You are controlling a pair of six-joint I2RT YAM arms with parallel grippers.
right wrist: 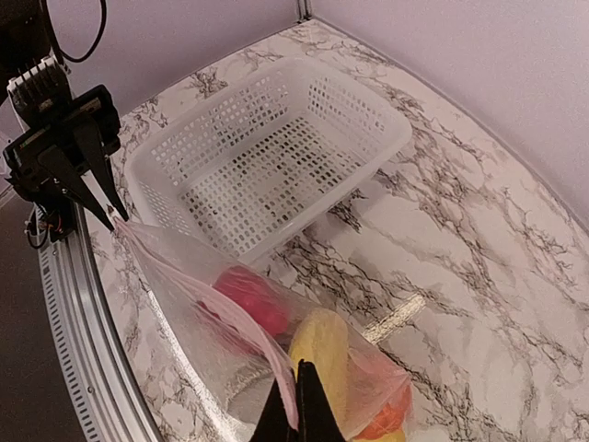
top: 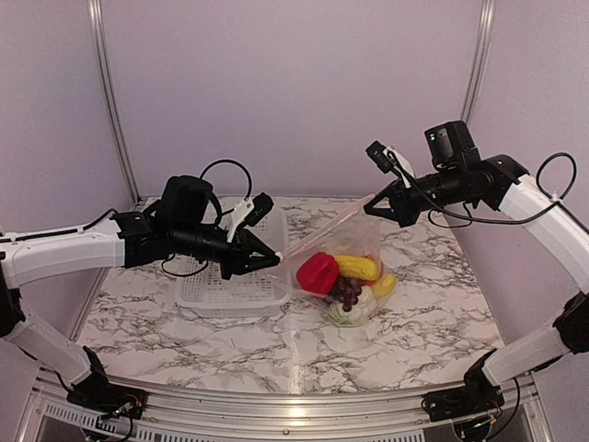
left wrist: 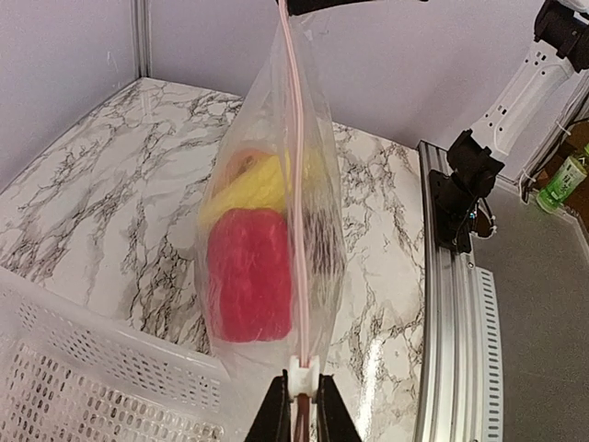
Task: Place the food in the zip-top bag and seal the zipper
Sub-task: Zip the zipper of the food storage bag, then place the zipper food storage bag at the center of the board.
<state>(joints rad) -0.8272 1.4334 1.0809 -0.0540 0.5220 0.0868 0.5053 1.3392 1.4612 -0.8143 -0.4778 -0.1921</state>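
The clear zip-top bag [top: 354, 241] hangs stretched between my two grippers, its pink zipper [left wrist: 298, 184] running taut along the top. Inside it are the red bell pepper [top: 317, 273], yellow corn pieces [top: 359, 267], purple grapes [top: 346, 292], white cauliflower [top: 354, 311] and an orange fruit [right wrist: 391, 422]. My left gripper [left wrist: 303, 405] is shut on the white slider at the zipper's left end. My right gripper [right wrist: 298, 405] is shut on the zipper's other end, higher up. The zipper also shows in the right wrist view [right wrist: 212, 299]. The bag's bottom rests on the table.
The empty white perforated basket [top: 230, 290] sits on the marble table just left of the bag, under my left gripper; it also shows in the right wrist view [right wrist: 267, 147]. A metal rail [left wrist: 451, 368] runs along the table's near edge.
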